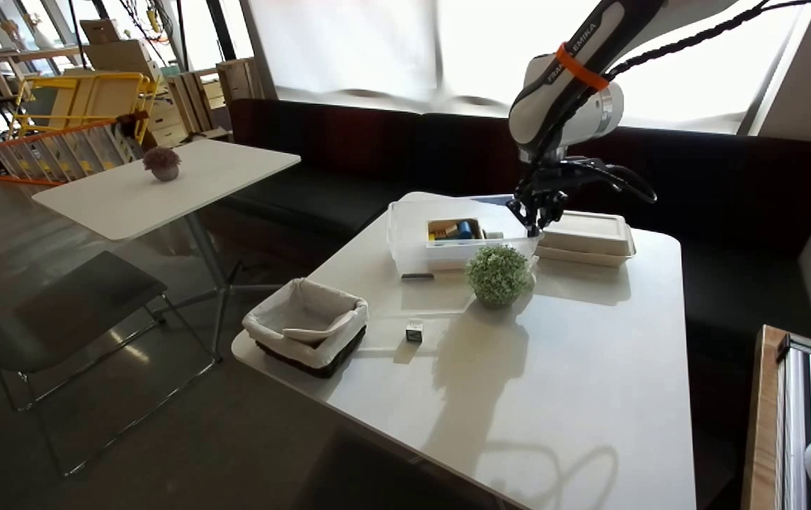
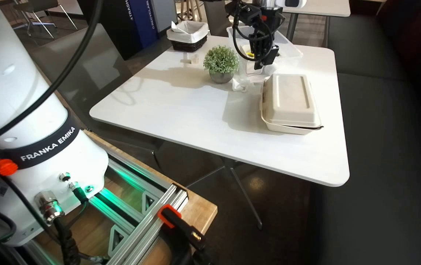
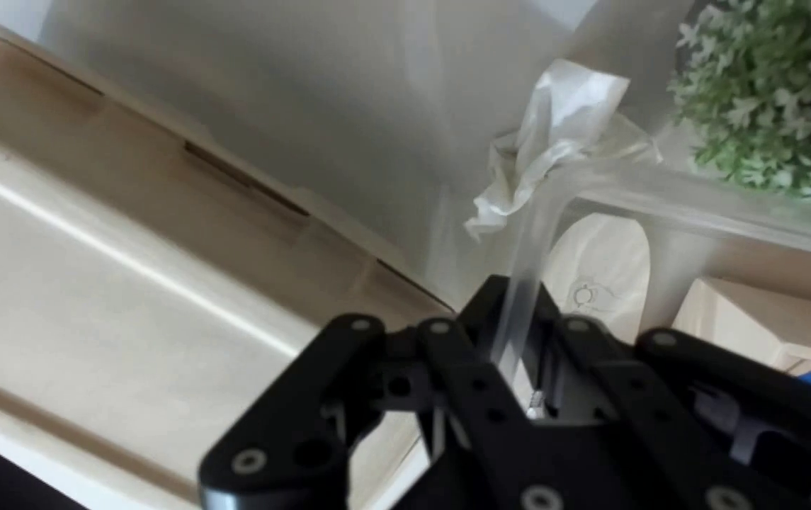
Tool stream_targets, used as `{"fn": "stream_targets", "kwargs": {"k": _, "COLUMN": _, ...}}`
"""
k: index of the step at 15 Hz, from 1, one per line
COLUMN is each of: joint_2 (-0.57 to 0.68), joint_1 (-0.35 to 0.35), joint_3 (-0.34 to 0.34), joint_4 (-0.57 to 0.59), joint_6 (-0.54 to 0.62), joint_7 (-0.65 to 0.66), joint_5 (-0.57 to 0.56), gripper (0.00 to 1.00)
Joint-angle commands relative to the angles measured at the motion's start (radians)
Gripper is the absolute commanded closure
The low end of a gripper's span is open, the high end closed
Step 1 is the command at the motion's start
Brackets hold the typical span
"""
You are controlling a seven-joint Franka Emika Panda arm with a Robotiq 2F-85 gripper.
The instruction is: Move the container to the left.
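Note:
The container is a wide translucent-white plastic tub (image 1: 412, 253), at the far part of the table in an exterior view; it also shows in an exterior view (image 2: 287, 49) behind the gripper. A small box with blue and yellow items (image 1: 458, 230) sits inside it. My gripper (image 1: 534, 225) points down at the tub's side near the beige clamshell box; it also shows in an exterior view (image 2: 263, 65). In the wrist view the tub's rim (image 3: 724, 205) runs between the fingertips (image 3: 508, 304), which are closed around it. I cannot tell whether the tub is raised off the table.
A beige clamshell box (image 2: 293, 101) stands beside the tub. A potted green plant (image 1: 497, 275) is close in front of it. Crumpled white paper (image 3: 564, 131) lies near the tub's corner. A cloth-lined basket (image 1: 306, 315) and a tiny box (image 1: 413, 331) are on the white table (image 1: 589, 368).

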Motion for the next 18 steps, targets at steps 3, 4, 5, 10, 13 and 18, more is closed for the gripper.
{"fn": "stream_targets", "kwargs": {"k": 3, "joint_2": -0.076, "joint_1": 0.005, "joint_3": 0.042, "joint_4": -0.092, "joint_6": -0.088, "joint_7": 0.011, "joint_5": 0.027, "gripper": 0.98}}
{"fn": "stream_targets", "kwargs": {"k": 4, "joint_2": -0.083, "joint_1": 0.007, "joint_3": 0.048, "joint_4": -0.099, "joint_6": -0.105, "joint_7": 0.018, "joint_5": 0.034, "gripper": 0.98}}
{"fn": "stream_targets", "kwargs": {"k": 5, "joint_2": -0.091, "joint_1": 0.008, "joint_3": 0.055, "joint_4": -0.110, "joint_6": -0.112, "joint_7": 0.021, "joint_5": 0.039, "gripper": 0.98}}
{"fn": "stream_targets", "kwargs": {"k": 10, "joint_2": -0.132, "joint_1": 0.019, "joint_3": 0.066, "joint_4": -0.154, "joint_6": -0.190, "joint_7": 0.066, "joint_5": 0.043, "gripper": 0.98}}
{"fn": "stream_targets", "kwargs": {"k": 13, "joint_2": -0.153, "joint_1": 0.029, "joint_3": 0.062, "joint_4": -0.181, "joint_6": -0.224, "joint_7": 0.131, "joint_5": 0.042, "gripper": 0.98}}
{"fn": "stream_targets", "kwargs": {"k": 18, "joint_2": -0.177, "joint_1": 0.036, "joint_3": 0.063, "joint_4": -0.221, "joint_6": -0.202, "joint_7": 0.236, "joint_5": 0.078, "gripper": 0.98}}
